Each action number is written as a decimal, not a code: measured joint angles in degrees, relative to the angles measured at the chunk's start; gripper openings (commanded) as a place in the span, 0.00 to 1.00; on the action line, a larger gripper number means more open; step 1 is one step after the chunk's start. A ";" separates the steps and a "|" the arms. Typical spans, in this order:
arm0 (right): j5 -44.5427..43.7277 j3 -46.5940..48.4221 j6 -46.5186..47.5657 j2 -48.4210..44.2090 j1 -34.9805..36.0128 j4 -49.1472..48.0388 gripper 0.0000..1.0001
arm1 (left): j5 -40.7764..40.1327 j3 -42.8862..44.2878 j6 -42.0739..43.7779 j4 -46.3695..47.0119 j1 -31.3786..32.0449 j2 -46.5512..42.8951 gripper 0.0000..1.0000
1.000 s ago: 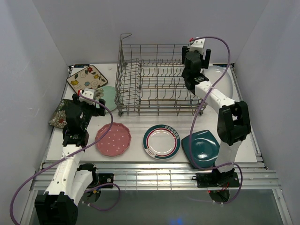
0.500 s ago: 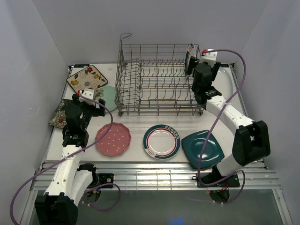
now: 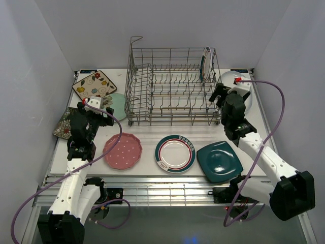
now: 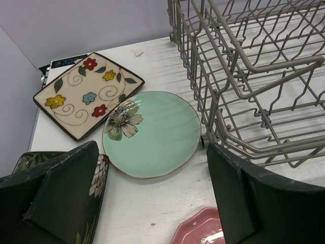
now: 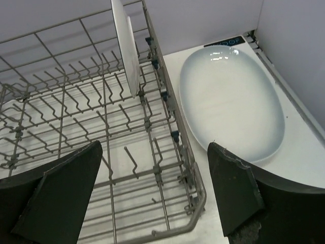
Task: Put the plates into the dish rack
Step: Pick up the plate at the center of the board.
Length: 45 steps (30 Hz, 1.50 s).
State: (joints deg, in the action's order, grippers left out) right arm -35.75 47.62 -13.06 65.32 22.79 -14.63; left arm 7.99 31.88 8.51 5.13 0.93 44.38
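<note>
One rimmed plate (image 3: pixel 205 63) stands upright at the far right end of the dish rack (image 3: pixel 170 86); seven others lie flat on the table (image 3: pixel 147 129) around it. Your right claw (image 5: pixel 152 175), jaws apart and empty, hangs over the rack's near corner beside the white oval plate (image 5: pixel 231 99): lowered here, a finger may snag the wire. Your left claw (image 4: pixel 152 195), wide and empty, hovers above the mint plate (image 4: pixel 155 132), which may slip from a shallow pinch

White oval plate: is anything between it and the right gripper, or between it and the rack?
Nothing visible separates the open right gripper from the white oval plate, lying flat and uncovered beside the dish rack. Only the rack's own tall right wall stands between plate and tines.
</note>
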 measured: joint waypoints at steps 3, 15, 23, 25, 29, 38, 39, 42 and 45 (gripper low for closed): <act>1.11 -4.31 -3.26 -5.84 0.00 2.21 0.90 | -0.09 0.00 0.00 0.00 0.00 0.00 0.98; 3.23 -11.78 -16.74 -19.56 0.00 13.79 0.90 | -0.31 0.00 0.00 0.02 0.00 -0.02 0.98; 2.75 -11.69 -28.55 -19.37 0.00 30.62 0.90 | -0.28 0.00 0.00 0.02 0.00 -0.02 0.98; 2.60 -11.74 -31.04 -20.15 0.00 33.24 0.90 | -0.26 0.00 0.00 0.04 0.00 0.00 0.98; 2.03 -12.07 -34.75 -22.86 0.00 35.54 0.90 | -0.26 0.00 0.02 0.04 0.00 -0.02 0.98; -1.86 -14.53 -43.52 -27.63 -0.02 40.83 0.90 | -0.22 0.00 0.02 0.04 0.00 -0.02 0.98; -2.01 -14.64 -44.24 -27.67 -0.02 41.27 0.90 | -0.22 0.00 0.02 0.02 0.00 -0.02 0.98; -2.38 -15.34 -46.82 -27.61 -0.57 41.68 0.90 | -0.07 0.00 0.02 0.02 0.00 -0.02 0.98; -2.23 -16.22 -48.83 -26.97 -3.06 41.88 0.90 | -0.04 0.00 0.02 0.04 0.00 -0.02 0.98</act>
State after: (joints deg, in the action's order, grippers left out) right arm -37.98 31.40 -61.89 38.35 19.73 27.24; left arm 7.94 31.88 8.54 5.17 0.93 44.36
